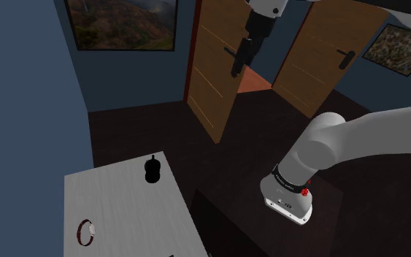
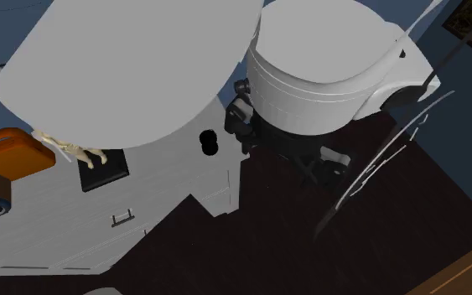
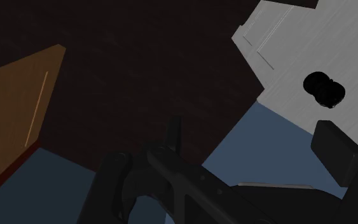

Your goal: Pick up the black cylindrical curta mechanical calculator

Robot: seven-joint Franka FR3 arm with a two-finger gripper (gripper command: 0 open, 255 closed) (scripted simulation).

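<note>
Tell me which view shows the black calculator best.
Shoulder view: the black calculator stands upright on the white table, with its side outline and narrower top clear. The second exterior view and the wrist view look down on it, so it reads as a dark double blob on the white surface.

White table (image 1: 123, 212) at shoulder view's lower left; I see red-and-white band (image 1: 86, 232) lying on it. Two wooden doors (image 1: 214, 73) ajar, orange floor (image 1: 253, 82) between. Framed landscape picture (image 1: 123, 22) on blue wall (image 1: 36, 109). Dark floor (image 1: 152, 124). Second exterior view: pale figure (image 2: 75, 149) partly over black square tray (image 2: 106, 170), orange object (image 2: 12, 155) near.
</note>
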